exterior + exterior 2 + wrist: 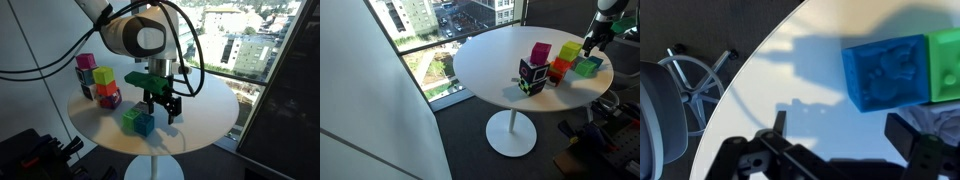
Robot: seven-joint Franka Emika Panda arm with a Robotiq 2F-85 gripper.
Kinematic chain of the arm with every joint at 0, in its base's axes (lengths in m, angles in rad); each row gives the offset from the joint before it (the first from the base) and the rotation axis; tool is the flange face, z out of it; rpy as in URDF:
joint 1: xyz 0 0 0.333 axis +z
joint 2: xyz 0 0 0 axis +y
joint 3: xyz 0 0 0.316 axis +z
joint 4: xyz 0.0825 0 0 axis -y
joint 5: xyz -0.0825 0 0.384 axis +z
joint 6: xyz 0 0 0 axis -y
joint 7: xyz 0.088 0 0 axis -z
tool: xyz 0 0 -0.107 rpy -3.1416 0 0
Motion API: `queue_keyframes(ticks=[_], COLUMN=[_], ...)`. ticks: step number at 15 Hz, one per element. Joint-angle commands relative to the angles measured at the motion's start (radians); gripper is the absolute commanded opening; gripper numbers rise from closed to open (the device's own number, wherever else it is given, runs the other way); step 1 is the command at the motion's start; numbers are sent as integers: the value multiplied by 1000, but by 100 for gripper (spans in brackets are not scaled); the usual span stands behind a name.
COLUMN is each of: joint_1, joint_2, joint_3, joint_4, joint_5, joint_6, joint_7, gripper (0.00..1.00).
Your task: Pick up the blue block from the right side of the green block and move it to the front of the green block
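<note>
The blue block (885, 72) lies on the white round table (810, 70), touching the green block (945, 65) at the wrist view's right edge. In an exterior view the blue block (146, 124) sits beside the green block (131, 118) near the table's front. My gripper (161, 112) hangs just above and slightly behind them, open, with nothing between its fingers (915, 135). The wrist view shows the blue block just beyond my gripper (845, 130), not between the jaws. From the opposite side the green block (588, 66) shows below the gripper (588, 48); the blue one is just behind the green one.
A cluster of coloured blocks (97, 80) stands on the table; in an exterior view it includes a dark patterned cube (530, 78). The table edge (750, 75) curves close by, with an office chair (665, 100) on the floor below. Windows stand on one side of the table.
</note>
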State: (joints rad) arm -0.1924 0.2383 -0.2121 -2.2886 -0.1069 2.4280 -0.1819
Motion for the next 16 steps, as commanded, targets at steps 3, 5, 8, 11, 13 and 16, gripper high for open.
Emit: queue_keyframes(ticks=[3, 5, 8, 11, 13, 16], joint_1=[-21, -22, -23, -25, -28, -32], joint_2=[-2, -4, -6, -11, -14, -19], joint_3=[17, 16, 16, 14, 13, 12], joint_4=[5, 1, -6, -15, -20, -28], joint_5=[24, 24, 25, 25, 27, 28], joint_6=[-1, -2, -2, -2, -2, -2], joint_7=[-30, -31, -31, -29, -31, -33], gripper=[100, 100, 100, 100, 100, 100])
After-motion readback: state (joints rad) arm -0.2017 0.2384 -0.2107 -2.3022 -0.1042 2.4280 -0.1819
